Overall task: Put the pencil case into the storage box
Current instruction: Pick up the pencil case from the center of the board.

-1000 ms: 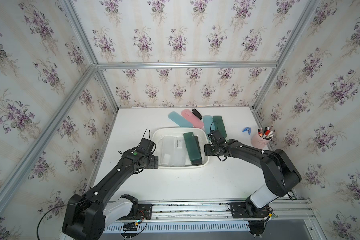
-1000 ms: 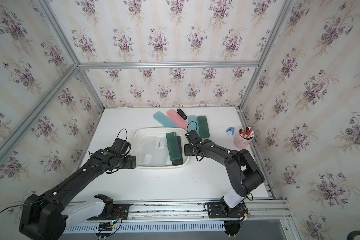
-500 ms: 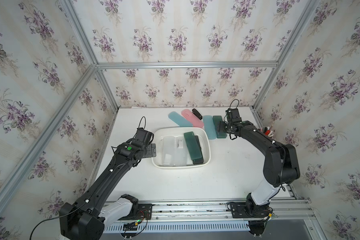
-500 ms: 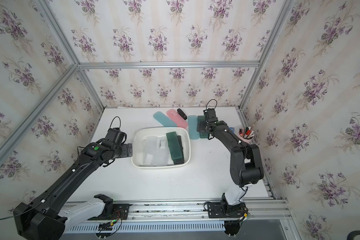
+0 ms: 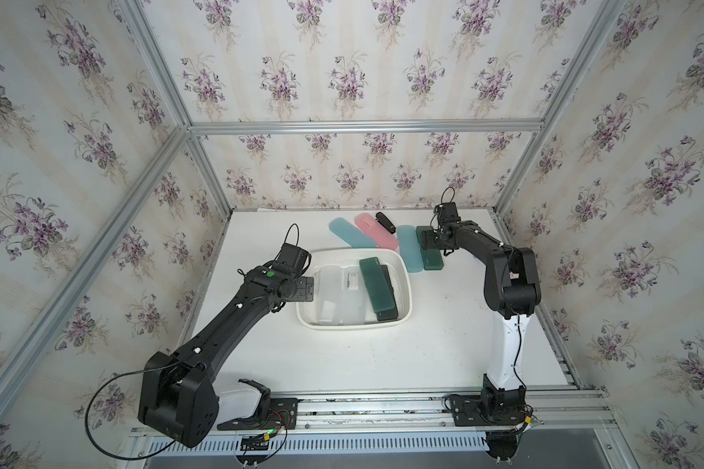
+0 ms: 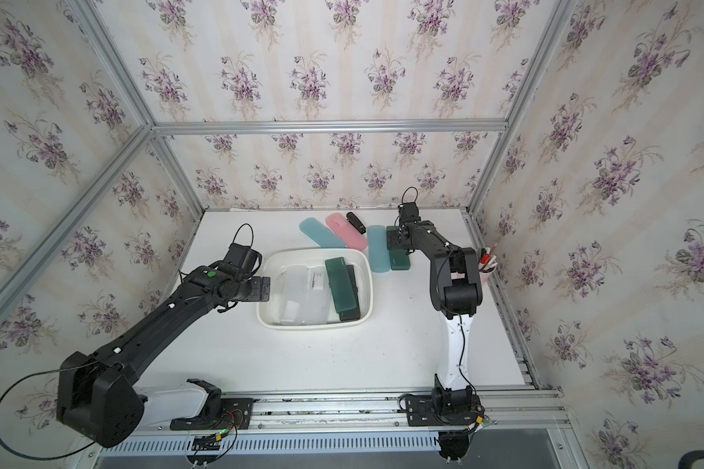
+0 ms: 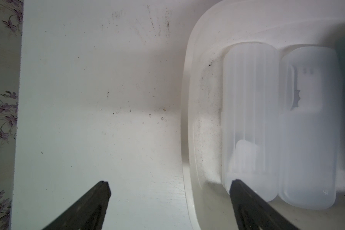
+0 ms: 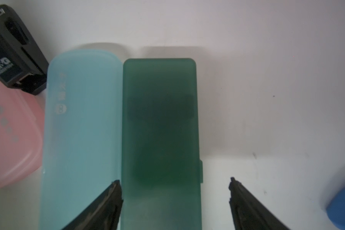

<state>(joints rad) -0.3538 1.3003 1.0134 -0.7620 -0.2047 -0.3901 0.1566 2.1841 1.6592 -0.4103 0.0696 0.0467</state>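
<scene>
One storage box [image 5: 408, 290] held four pencil cases [image 5: 376, 284]; counter [image 5: 383, 365], four more. Open: left tool [image 7: 169, 184], right tool [image 8: 174, 181], latter moved from box to green case [image 8: 159, 119].

The shallow white plastic storage box [image 5: 408, 292], rectangular with rounded corners, stands in the middle of the table [image 5: 342, 365]. Inside it, two translucent white pencil cases [image 7: 249, 111] lie side by side at the left. At the right of the box a dark green frosted pencil case [image 5: 376, 286] rests flat on a black pencil case [image 5: 387, 316]. Outside, to the far right of the box, a second dark green rectangular pencil case [image 8: 159, 129] lies flat and closed on the table. Its long side is just beside a light blue pencil case [image 8: 82, 129]. More to the left lie a pink pencil case [image 5: 376, 232] and another light blue pencil case [image 5: 350, 233], both slanted.
</scene>
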